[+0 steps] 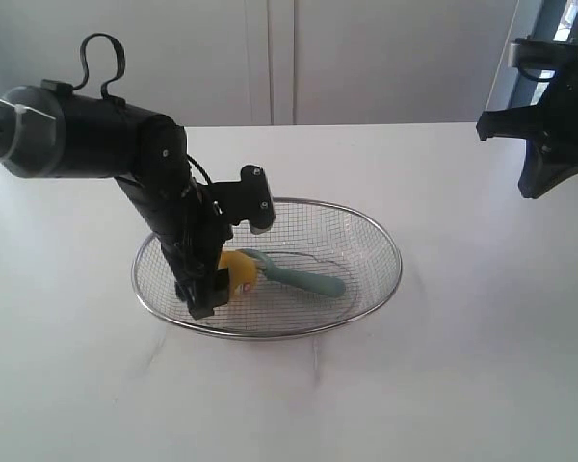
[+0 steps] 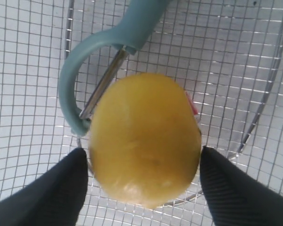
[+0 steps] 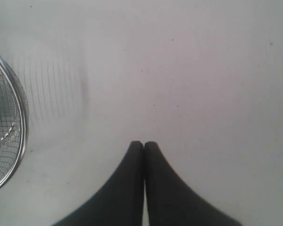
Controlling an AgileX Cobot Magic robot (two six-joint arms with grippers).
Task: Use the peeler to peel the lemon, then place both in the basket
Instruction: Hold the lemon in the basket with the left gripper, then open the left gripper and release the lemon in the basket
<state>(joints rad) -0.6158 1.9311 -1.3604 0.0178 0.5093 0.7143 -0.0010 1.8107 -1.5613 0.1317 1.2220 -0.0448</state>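
The left gripper [image 2: 142, 155] blocks much of the lemon [image 1: 239, 272] from the outside camera; whether its fingers [image 2: 56, 188], either side of the fruit, clamp it or stand clear cannot be made out. Lemon and peeler [image 1: 306, 279] lie together inside the basket [image 1: 371, 219], on a white table [image 1: 462, 375] before pale wall panels [image 1: 385, 58]. The wrist cameras show the peeler's blade [image 2: 104, 84] by the lemon and the right gripper [image 3: 144, 147] clenched empty away from the basket.

white tabletop [image 1: 443, 385] — pale panelled wall [image 1: 366, 58] behind, soft even light.
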